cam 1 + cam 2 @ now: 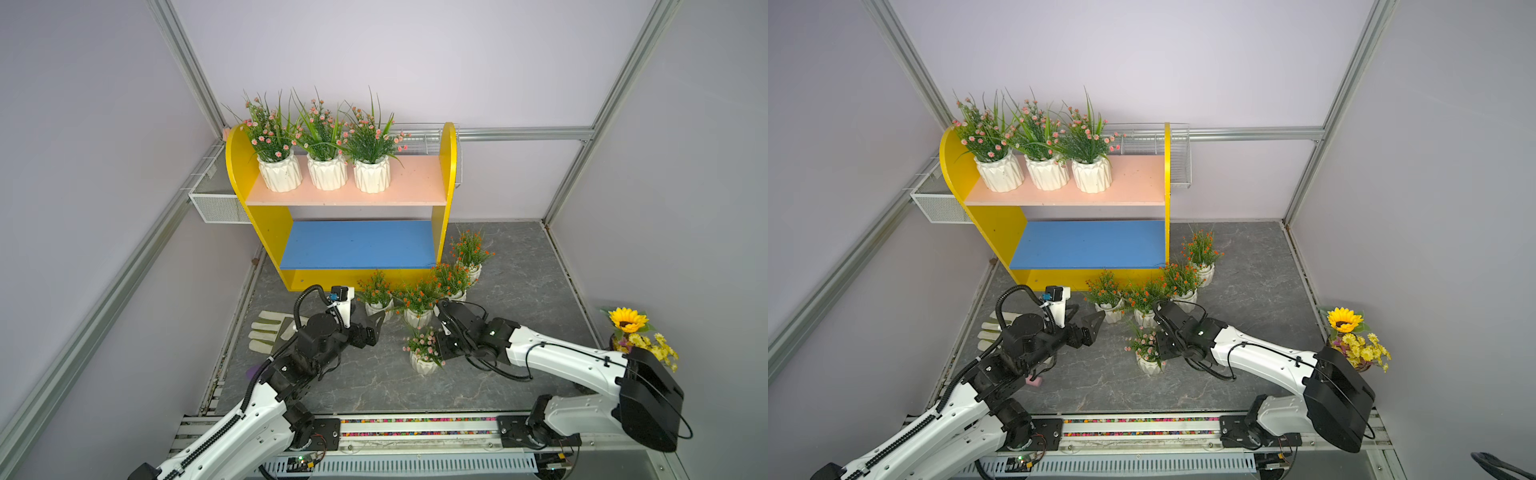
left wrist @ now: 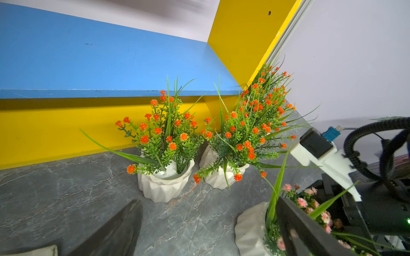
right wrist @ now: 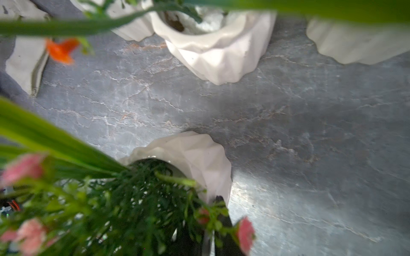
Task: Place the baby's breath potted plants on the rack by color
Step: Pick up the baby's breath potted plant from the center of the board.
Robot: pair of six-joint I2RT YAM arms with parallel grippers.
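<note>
So one pink plant (image 1: 424,352) stood on the grey table (image 1: 365,386), well in front of the rack (image 1: 237,166). Three pink ones (image 1: 326,166) sat in a row on the pink upper board (image 1: 415,183). The four orange plants (image 1: 417,301) were bunched on the table by the rack's front right corner. The right gripper (image 1: 441,349) had its fingers pressed together, buried in the lone pink plant's greenery; couldn't tell if a stem was caught. The left gripper (image 1: 374,328) hovered nearby, fingers spread wide.
</note>
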